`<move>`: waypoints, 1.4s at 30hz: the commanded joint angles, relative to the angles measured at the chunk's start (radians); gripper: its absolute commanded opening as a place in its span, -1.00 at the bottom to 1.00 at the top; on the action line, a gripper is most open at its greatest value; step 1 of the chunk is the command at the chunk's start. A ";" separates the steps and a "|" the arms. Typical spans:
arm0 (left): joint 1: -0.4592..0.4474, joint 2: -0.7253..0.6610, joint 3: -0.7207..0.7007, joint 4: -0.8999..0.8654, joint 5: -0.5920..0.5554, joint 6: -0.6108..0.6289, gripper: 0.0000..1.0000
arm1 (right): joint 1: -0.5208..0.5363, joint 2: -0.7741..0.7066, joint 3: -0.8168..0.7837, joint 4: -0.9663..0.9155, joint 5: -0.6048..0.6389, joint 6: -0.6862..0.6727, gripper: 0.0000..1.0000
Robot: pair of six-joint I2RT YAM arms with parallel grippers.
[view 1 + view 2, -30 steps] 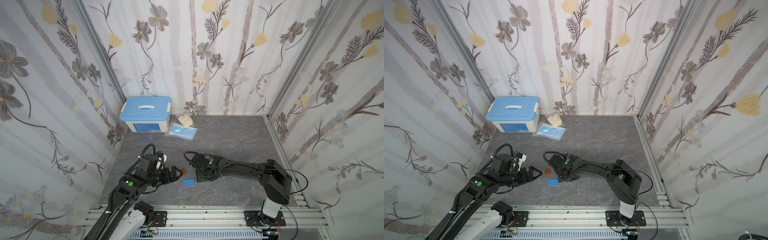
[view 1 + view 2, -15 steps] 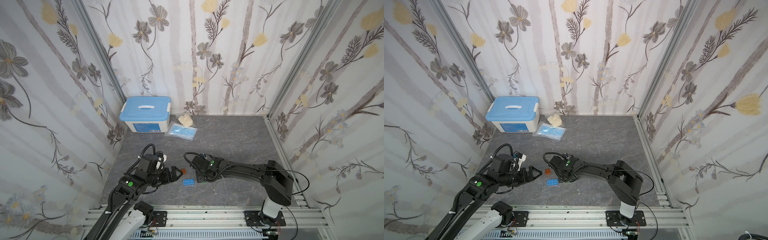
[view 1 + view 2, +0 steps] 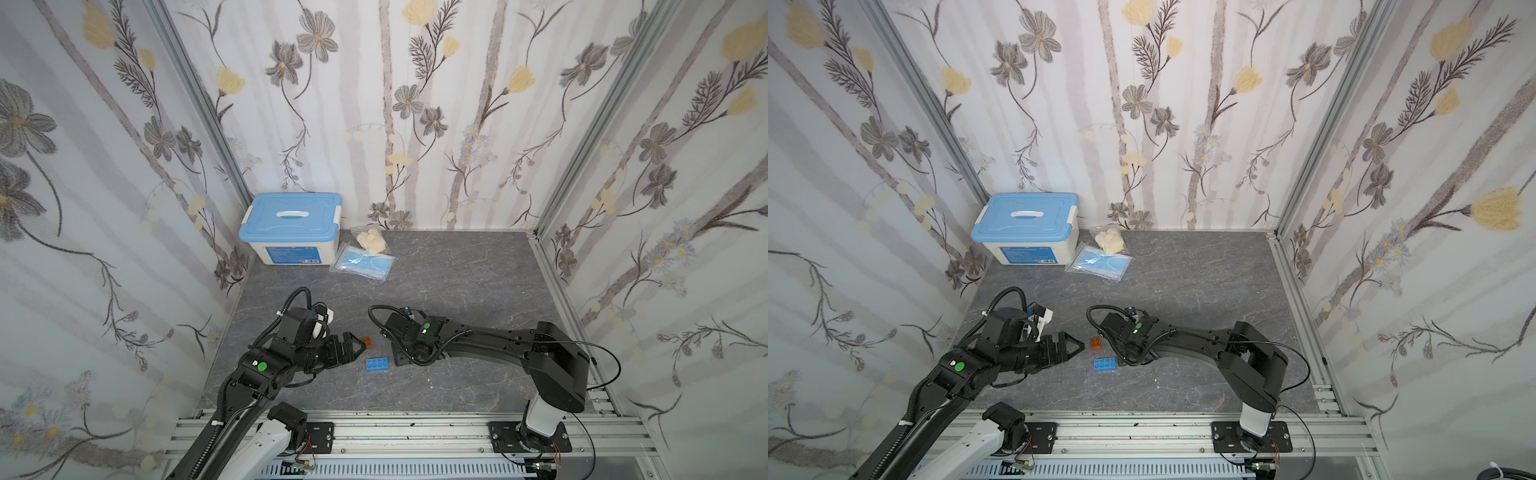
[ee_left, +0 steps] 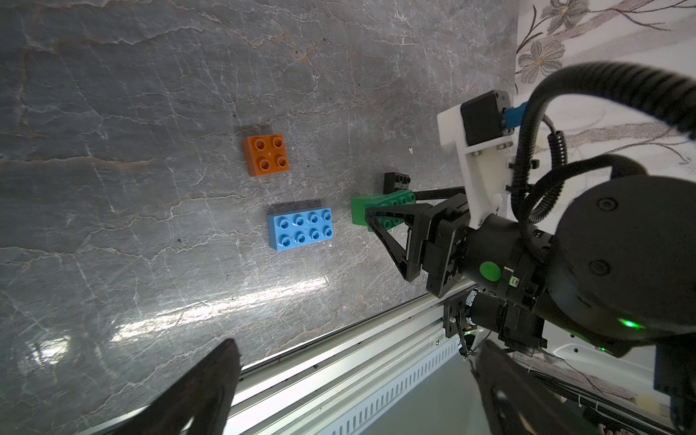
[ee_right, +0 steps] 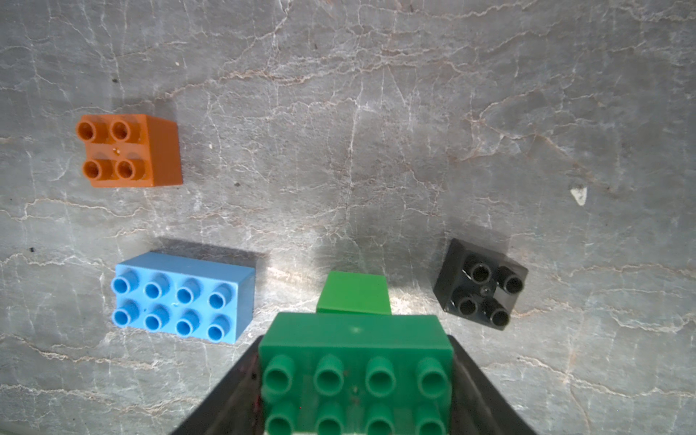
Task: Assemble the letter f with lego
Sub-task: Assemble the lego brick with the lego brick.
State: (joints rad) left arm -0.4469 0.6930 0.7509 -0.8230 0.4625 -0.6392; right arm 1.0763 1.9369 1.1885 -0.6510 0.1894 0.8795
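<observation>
Against the back wall, on the tabletop [image 3: 457, 282], a white box [image 3: 330, 251] with a closed blue lid hides its contents; its blue front label [image 3: 294, 253] carries print too small to read. Just beside it lie a clear bag of blue face masks [image 3: 361, 264] and a bag of cream pieces [image 3: 371, 241]. Nearer the rail, none joined, the orange brick [image 4: 266, 154], light-blue brick [image 4: 300, 229] and black brick [image 5: 480, 284] stand apart, studs up. Right claw [image 4: 388, 211] is clamped on the green brick [image 5: 357, 346], between blue and black. Left claw [image 3: 358, 345] gapes wide, empty, near the orange brick
</observation>
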 commanded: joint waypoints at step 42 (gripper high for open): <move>0.005 0.004 0.000 0.012 -0.010 0.002 1.00 | 0.010 -0.015 0.045 -0.040 -0.034 0.013 0.20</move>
State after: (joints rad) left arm -0.4435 0.6968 0.7509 -0.8230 0.4564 -0.6392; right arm 1.0863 1.9251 1.2381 -0.7208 0.1555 0.8986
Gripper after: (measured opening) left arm 0.997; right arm 0.648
